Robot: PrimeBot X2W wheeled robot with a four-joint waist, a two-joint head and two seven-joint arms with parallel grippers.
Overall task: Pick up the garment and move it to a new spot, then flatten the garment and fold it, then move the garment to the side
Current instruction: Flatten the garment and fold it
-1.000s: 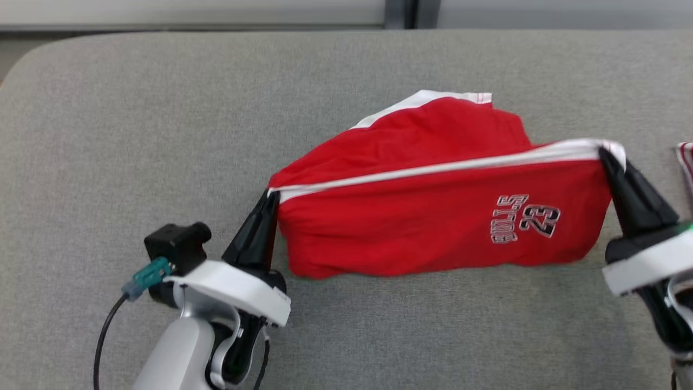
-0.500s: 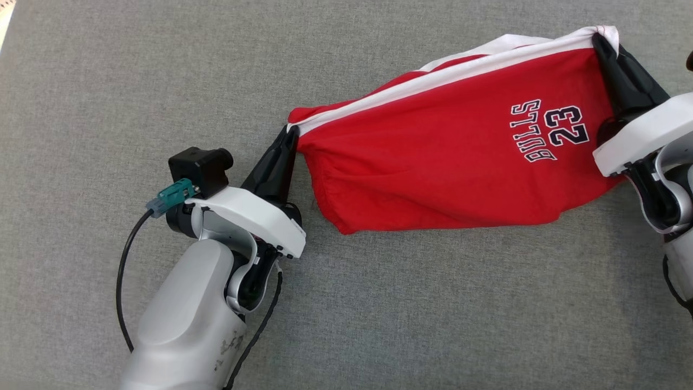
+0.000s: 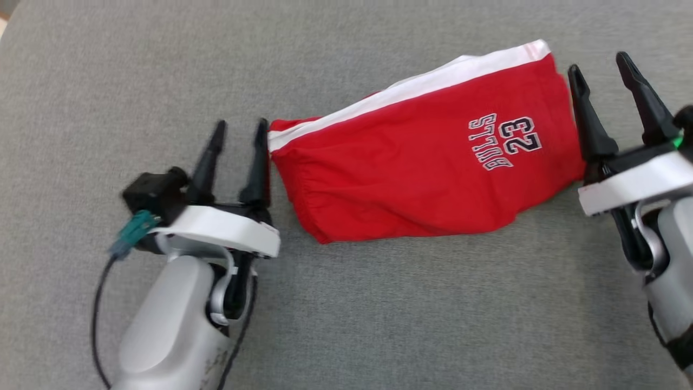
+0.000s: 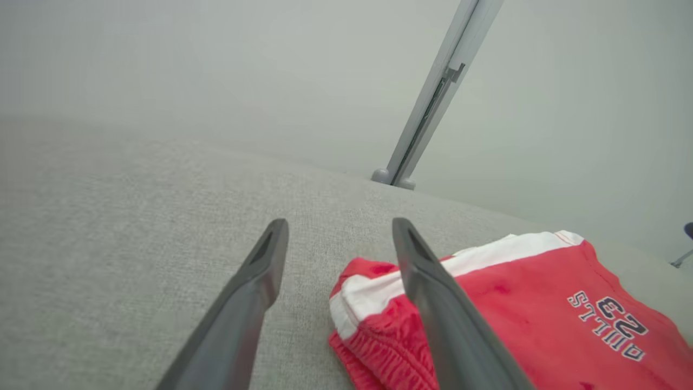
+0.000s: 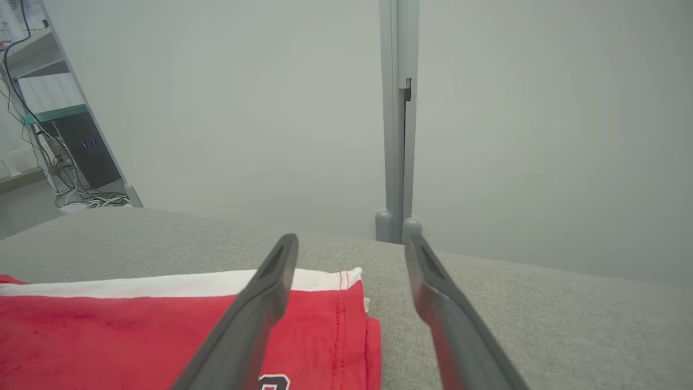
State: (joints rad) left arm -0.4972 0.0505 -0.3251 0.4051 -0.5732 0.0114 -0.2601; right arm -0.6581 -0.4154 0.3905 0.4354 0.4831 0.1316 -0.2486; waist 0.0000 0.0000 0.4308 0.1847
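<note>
The garment is a pair of red shorts with a white stripe and "BULLS 23" print, lying folded on the grey cushioned surface. My left gripper stands open just off the garment's left end, its right finger beside the waistband. Open as well, my right gripper sits at the garment's right edge with nothing between its fingers. In the left wrist view the garment lies to the right of the open gripper. In the right wrist view the garment lies lower left of the open gripper.
A grey upright post on a pale wall stands beyond the surface's far edge. Shelving with cables is at the far left in the right wrist view. Bare grey surface surrounds the garment.
Both grippers have opened and let go of the garment's upper corners; it has dropped flat onto the surface. The head camera's view has also shifted.
</note>
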